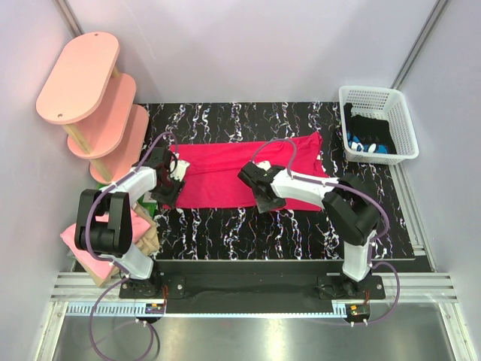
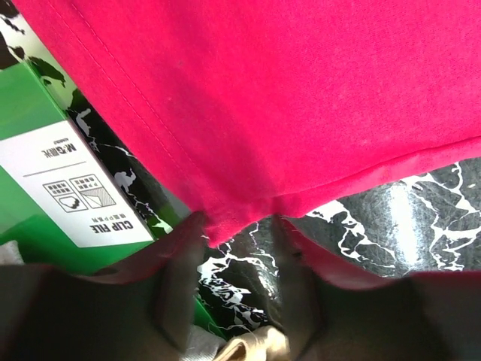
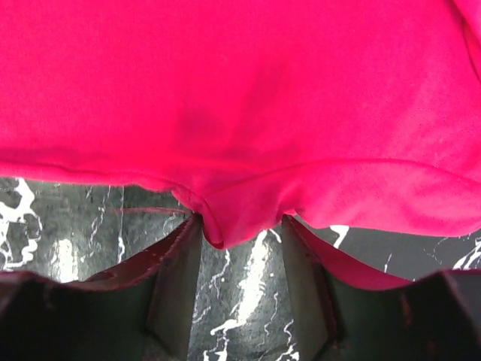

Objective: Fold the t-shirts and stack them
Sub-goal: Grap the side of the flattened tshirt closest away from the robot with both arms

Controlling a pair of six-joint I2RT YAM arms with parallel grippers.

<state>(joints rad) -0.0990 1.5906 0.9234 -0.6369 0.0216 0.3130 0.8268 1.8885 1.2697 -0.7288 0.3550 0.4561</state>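
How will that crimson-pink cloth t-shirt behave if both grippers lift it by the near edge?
The crimson-pink cloth t-shirt will probably drape and sag between the two hold points, since its hem already bunches into soft folds at the left gripper and the right gripper. It looks thin and light, lying flat on the black marbled table, so it should likely drag along rather than resist.

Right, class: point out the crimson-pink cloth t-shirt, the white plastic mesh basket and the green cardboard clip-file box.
Crimson-pink cloth t-shirt [image 1: 218, 177]: top view, middle of the spread cloth.
White plastic mesh basket [image 1: 403, 124]: top view, right rim.
Green cardboard clip-file box [image 2: 34, 113]: left wrist view, green side face.
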